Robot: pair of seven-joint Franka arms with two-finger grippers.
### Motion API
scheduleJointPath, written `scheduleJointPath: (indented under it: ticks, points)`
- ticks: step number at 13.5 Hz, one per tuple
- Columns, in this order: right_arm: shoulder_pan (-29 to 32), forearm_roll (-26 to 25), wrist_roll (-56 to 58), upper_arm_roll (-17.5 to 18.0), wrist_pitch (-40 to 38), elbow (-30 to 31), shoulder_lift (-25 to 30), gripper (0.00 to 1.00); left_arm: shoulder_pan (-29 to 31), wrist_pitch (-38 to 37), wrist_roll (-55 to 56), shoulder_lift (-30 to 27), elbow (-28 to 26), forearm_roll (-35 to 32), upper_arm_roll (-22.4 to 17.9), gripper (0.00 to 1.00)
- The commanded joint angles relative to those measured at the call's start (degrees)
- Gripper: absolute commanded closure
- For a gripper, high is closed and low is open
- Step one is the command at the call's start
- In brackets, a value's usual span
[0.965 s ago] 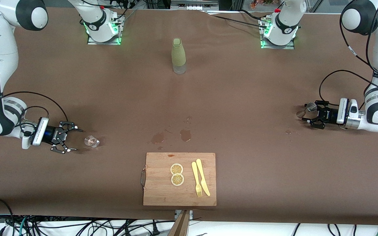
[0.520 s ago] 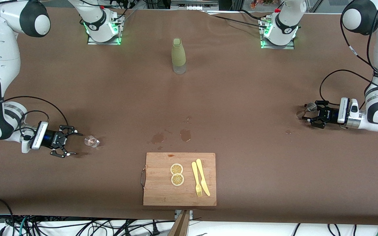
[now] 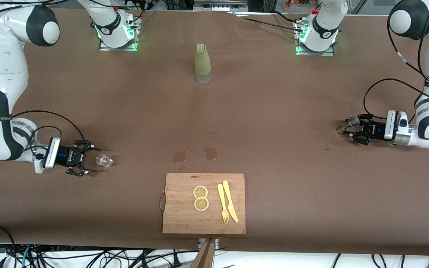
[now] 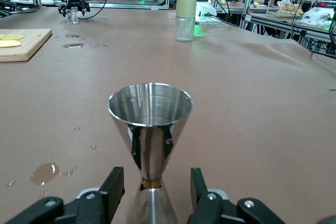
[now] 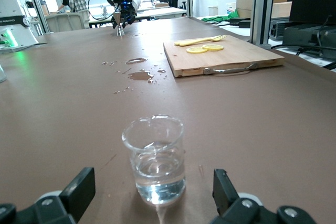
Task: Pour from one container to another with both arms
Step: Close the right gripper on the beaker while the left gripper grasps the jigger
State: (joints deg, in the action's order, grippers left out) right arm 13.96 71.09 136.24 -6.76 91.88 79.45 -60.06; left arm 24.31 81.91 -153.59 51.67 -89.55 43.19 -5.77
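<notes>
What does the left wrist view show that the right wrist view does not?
Only the left wrist view: the silver hourglass metal jigger close up, upright between the left gripper fingers, which flank its waist with gaps showing, and the tall green bottle.

Only the right wrist view: the small clear glass cup close up, a little liquid in it, standing between the open right gripper fingers, untouched; also the yellow plastic fork.

Both: the brown table, wet patches and wooden cutting board.
</notes>
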Motion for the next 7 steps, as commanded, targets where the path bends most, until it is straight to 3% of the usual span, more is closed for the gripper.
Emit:
scheduleJointPath:
  ticks: [1, 7]
  points:
    - [0.19, 1.07, -0.09, 0.78, -1.27, -1.75, -1.64, 0.0, 0.39, -0.7, -3.21, -0.08, -0.53, 1.37, -0.03, 0.42]
    - [0.19, 1.07, -0.09, 1.93, -1.18, -1.75, -2.17, 0.0, 0.38, -0.7, -5.32, -0.08, -0.53, 1.46, 0.06, 0.68]
